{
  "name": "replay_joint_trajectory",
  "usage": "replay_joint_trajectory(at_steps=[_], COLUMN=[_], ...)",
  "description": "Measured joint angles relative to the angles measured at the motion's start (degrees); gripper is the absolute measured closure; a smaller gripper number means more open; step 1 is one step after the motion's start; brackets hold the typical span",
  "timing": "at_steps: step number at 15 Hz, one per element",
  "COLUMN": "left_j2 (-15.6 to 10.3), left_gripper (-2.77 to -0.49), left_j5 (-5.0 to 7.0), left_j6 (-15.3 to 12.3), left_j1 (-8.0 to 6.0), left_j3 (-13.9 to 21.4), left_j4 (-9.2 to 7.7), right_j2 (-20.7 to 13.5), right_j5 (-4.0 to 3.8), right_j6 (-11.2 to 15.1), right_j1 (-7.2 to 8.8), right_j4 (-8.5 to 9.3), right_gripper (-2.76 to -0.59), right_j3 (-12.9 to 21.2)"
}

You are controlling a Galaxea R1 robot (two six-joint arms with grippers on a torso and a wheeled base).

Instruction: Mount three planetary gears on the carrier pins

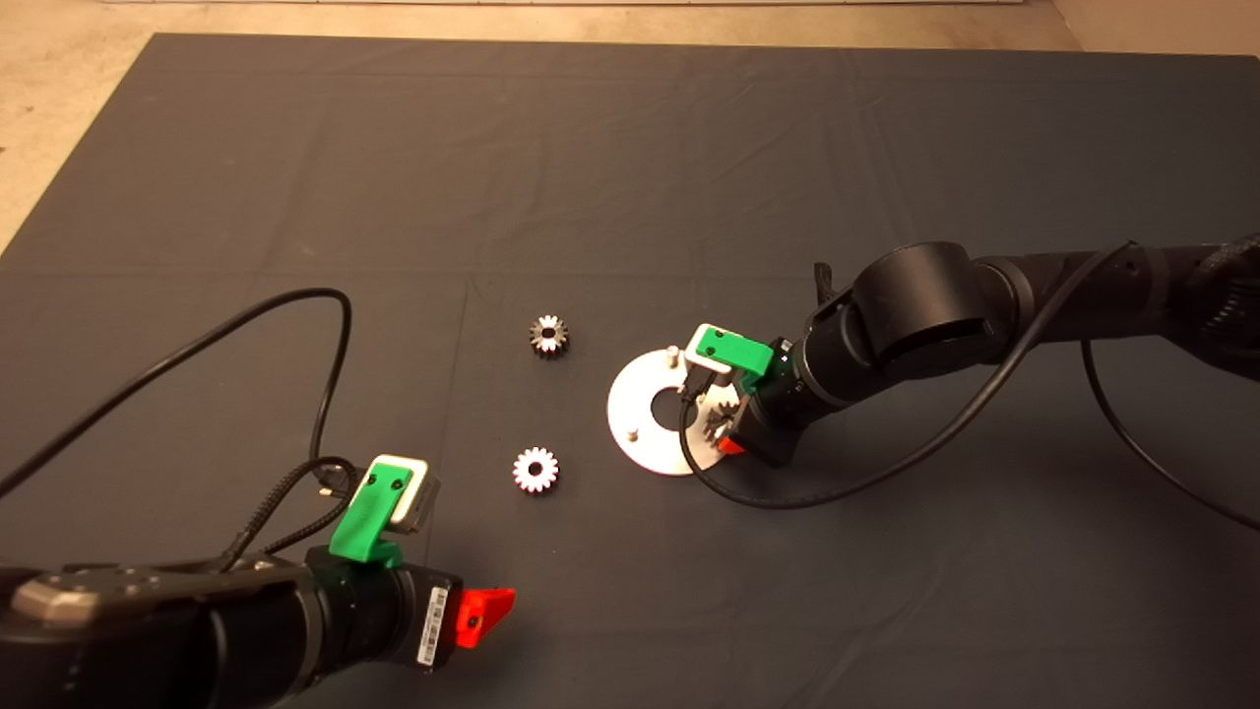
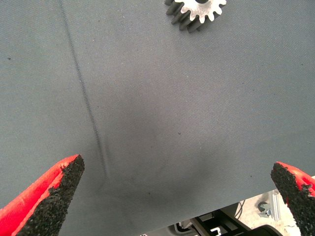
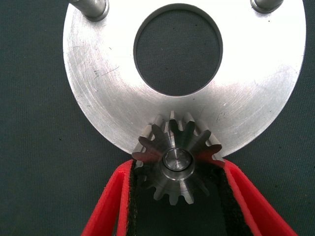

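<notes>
Gripping a planetary gear (image 3: 176, 162), the right gripper (image 3: 176, 196) sits over the near-right rim of the carrier disc (image 3: 98, 98). Red fingers (image 3: 110, 201) are clamped on the gear's two flanks, pads touching the teeth. Gear bore is on a carrier pin (image 3: 177, 160); the pin tip shows in the centre hole. Two other pins (image 3: 91, 6) stand bare at the far rim.

Head view: right gripper (image 1: 726, 433) is on the disc's right side, with two loose gears on the mat (image 1: 630, 148) left of the disc, one further back (image 1: 548, 335), one nearer (image 1: 535, 470), both well apart from it.

Left gripper (image 1: 482, 611) is at the lower left, fingers spread wide, holding nothing, nearer gear just ahead of it.
</notes>
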Motion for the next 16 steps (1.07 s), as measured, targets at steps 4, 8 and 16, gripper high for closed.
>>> replay_joint_trajectory(at_steps=[4,8,16], left_j2=[0.0,0.0,-0.5], left_gripper=[-2.75,-2.75,-2.75], left_j5=[0.0,0.0,0.0], left_j6=[-0.1,-0.1,-0.1], left_j1=[0.0,0.0,0.0], left_j3=[0.0,0.0,0.0], left_j4=[0.0,0.0,0.0], right_j2=[0.0,0.0,0.0], right_j5=[0.0,0.0,-0.33], right_j6=[0.0,0.0,0.0], right_j1=[0.02,0.02,0.09], right_j4=[0.0,0.0,0.05], right_gripper=[-0.95,-1.02,-1.28], right_j3=[0.0,0.0,0.0])
